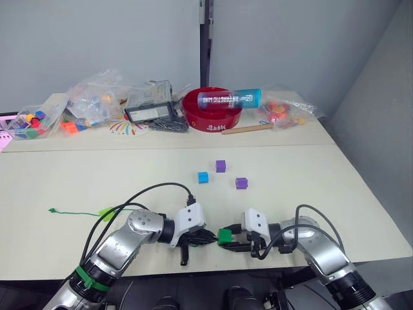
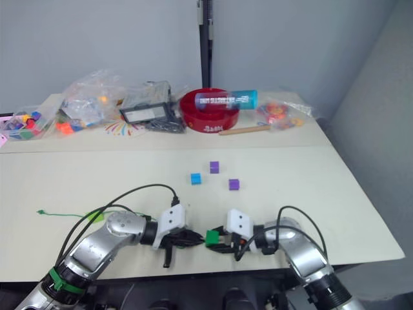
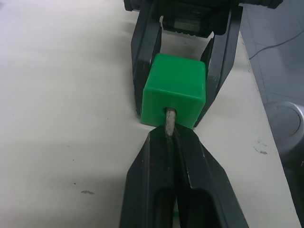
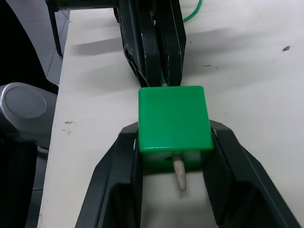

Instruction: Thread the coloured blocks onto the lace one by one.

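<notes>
Threading block 1: right gripper (image 4: 173,187) clamps the green block (image 4: 174,118); left gripper (image 3: 170,142) pinches the lace tip (image 4: 180,174), apparently through. Next: regrip the tip and pull.

The long cream-coloured table (image 1: 77,174) carries a small sky blue cube (image 1: 203,177) and two small purple cubes (image 1: 221,166) (image 1: 241,183) near its middle — a thin green string (image 1: 72,212) lies at the left.

A small dark green plastic cube (image 1: 224,236) sits at the table's near edge with the thin green lace's stiff pale tip (image 4: 180,175) poking through its hole. Toward 12 o'clock lie a sky blue cube (image 1: 203,177) and two purple cubes (image 1: 221,166) (image 1: 241,183). The lace's tail (image 1: 71,212), with a lime green piece by it, trails toward 9 o'clock.
</notes>
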Motion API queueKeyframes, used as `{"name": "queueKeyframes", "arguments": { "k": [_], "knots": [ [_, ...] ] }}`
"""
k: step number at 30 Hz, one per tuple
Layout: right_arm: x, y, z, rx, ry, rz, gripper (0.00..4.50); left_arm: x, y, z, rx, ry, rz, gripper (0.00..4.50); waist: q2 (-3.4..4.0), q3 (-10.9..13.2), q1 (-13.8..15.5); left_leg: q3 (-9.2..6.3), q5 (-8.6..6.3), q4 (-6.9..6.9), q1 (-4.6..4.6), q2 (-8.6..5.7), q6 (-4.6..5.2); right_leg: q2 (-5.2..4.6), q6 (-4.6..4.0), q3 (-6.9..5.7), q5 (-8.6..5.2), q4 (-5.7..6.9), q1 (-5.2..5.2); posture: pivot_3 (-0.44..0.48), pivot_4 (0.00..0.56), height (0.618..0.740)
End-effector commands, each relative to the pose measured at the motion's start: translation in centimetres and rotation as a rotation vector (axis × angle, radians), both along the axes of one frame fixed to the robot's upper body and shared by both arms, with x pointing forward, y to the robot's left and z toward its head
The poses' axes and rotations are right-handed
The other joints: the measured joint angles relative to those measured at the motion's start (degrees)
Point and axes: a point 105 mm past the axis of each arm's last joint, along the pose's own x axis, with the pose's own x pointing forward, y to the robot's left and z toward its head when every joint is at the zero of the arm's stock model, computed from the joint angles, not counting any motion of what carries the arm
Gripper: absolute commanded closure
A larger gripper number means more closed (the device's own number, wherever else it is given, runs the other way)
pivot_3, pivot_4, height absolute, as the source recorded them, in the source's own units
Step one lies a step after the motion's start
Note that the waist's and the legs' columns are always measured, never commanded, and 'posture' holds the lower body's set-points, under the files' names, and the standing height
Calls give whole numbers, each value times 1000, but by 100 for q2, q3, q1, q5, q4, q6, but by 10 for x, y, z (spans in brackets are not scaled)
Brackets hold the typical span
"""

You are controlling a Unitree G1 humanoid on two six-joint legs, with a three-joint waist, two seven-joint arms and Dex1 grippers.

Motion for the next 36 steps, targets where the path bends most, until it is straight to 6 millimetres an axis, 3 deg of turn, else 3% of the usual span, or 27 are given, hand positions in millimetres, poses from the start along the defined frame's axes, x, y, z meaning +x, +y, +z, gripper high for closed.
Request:
{"name": "queueKeyframes", "arguments": {
  "k": [1, 11, 19, 24, 28, 36],
  "knots": [
    [-7, 21, -4, 5, -1, 61, 3318, -7, -23, 6, -45, -33, -79, 4500, 0, -1, 7, -1, 0, 0, 1, 0, 0, 0, 2, 0, 1, 0, 3, 0, 150, 731],
    [-5, 27, -6, -65, 13, 45, 3318, -3, -27, 11, -69, -52, -89, 4500, 2, -3, 15, -1, 0, 0, 38, 0, -1, 1, 39, -1, -21, -7, 73, 0, 150, 731],
    [-2, 24, -10, -68, 19, 28, 3318, 7, -8, 22, -63, -74, -43, 1987, 2, -3, -49, -7, 0, -1, 33, 3, -1, 4, 38, -2, -21, -6, 67, 0, 150, 731],
    [1, 20, -16, -71, 23, 17, 3318, 9, 14, 29, -40, -70, -31, 1981, 3, -2, -113, -7, 0, -8, 33, 5, 0, 6, 37, -2, -21, -6, 64, 0, 150, 731],
    [4, 19, -16, -68, 18, 10, 3318, 7, 33, 24, -2, -40, -8, 1981, 3, -2, -127, -6, 0, -9, 33, 10, 0, 11, 36, -1, -22, -6, 61, 0, 150, 731],
    [4, 15, -14, -67, 10, 0, 3318, 6, 41, 7, 15, -13, 39, 1981, 4, -1, -101, -6, 0, -7, 31, 10, -1, 9, 35, -3, -21, -7, 35, 0, 150, 731]
  ]
}}
